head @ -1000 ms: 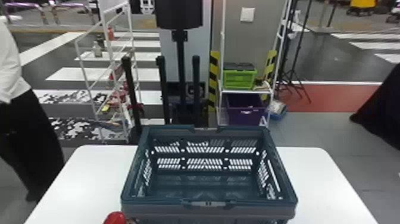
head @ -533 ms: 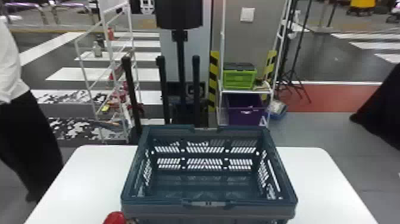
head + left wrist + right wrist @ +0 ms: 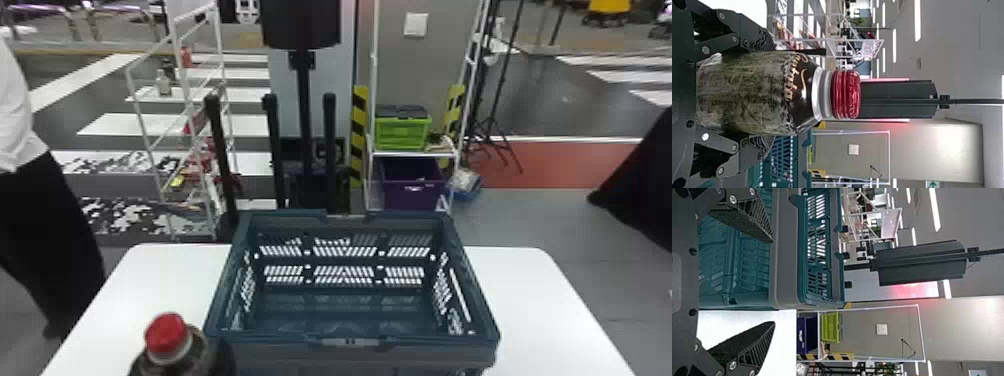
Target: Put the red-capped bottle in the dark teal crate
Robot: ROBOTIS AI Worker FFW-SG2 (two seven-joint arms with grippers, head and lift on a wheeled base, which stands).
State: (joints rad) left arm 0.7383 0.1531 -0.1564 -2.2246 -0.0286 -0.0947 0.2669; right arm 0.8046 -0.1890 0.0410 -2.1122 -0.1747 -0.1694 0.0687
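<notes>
Raises the red-capped bottle point(image 3: 168, 345) further into sight at near left, clamped between the fingers of the left gripper point(image 3: 766, 93), likely to clear the rim of the dark teal crate point(image 3: 425, 356), but still outside it. Farther right, holds the right gripper point(image 3: 773, 282) with fingers apart.

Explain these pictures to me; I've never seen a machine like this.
This is a wheeled robot with two arms. One picture looks forward and down from its head; the other two come from its wrists and are turned sideways, so upright things seem to lie down. On the white table stands an open-topped dark teal crate. The two-fingered left end effector grips a red-capped bottle, held upright; the right end effector is open, holding nothing.
</notes>
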